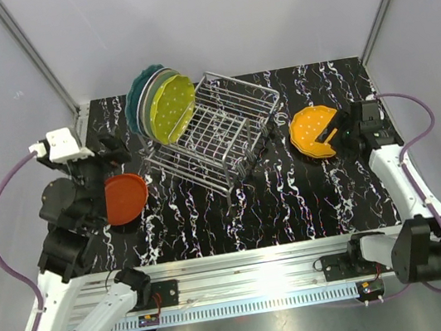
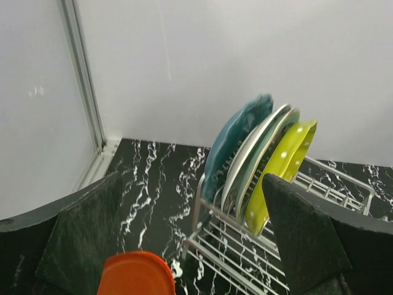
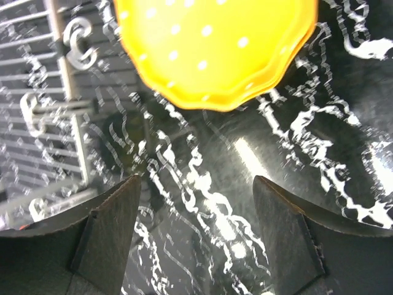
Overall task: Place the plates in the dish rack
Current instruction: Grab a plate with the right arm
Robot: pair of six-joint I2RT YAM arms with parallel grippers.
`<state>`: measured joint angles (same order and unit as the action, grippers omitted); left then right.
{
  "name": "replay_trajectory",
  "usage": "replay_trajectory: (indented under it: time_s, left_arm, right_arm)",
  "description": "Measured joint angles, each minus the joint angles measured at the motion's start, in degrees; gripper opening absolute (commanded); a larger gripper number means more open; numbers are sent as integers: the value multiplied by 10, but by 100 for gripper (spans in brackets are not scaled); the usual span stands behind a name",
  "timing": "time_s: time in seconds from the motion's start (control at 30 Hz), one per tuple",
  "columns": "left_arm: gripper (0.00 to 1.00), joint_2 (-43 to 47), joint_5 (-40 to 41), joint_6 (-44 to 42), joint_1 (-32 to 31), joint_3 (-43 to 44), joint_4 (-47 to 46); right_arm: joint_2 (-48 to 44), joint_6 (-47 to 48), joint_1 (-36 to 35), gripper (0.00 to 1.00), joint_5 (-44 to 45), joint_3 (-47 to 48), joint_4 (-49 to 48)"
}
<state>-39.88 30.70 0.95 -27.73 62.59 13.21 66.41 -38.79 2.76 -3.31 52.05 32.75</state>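
Right fingers [image 3: 110,227] spread; dotted orange plate [image 3: 215,43] lies flat.

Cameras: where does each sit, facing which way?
Top external: above and behind the bases, looking down at the table; left arm and right arm show.
Left wrist: faces the dish rack and yellow-green plate; own fingers frame it.
Right wrist: looks down at the dotted orange plate; own fingers below.
Shared: top and left wrist both show the red-orange plate.

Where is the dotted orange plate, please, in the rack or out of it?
Out: the plate sits on the table, right of the rack and apart from it.
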Motion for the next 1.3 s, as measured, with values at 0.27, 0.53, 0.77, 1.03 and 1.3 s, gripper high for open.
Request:
replay_trajectory:
  time_s: [0.27,0.53,0.77,1.03,1.3]
  left_arm:
    - [99,52,42,32,0,-119,11]
    - [99,71,60,37,0,-130,17]
    - [99,76,64,42,0,-130,17]
    - [99,75,64,47,0,-130,17]
    - [99,63,64,50,0,-130,21]
  right_arm:
    - [67,-1,21,70,89,9,-26]
    - [143,26,86,57,158,48,-58]
    - [242,101,94,56,156,121,-107]
    - [327,166,94,57,146,173,-129]
    - [376,209,94,54,121,195,-147]
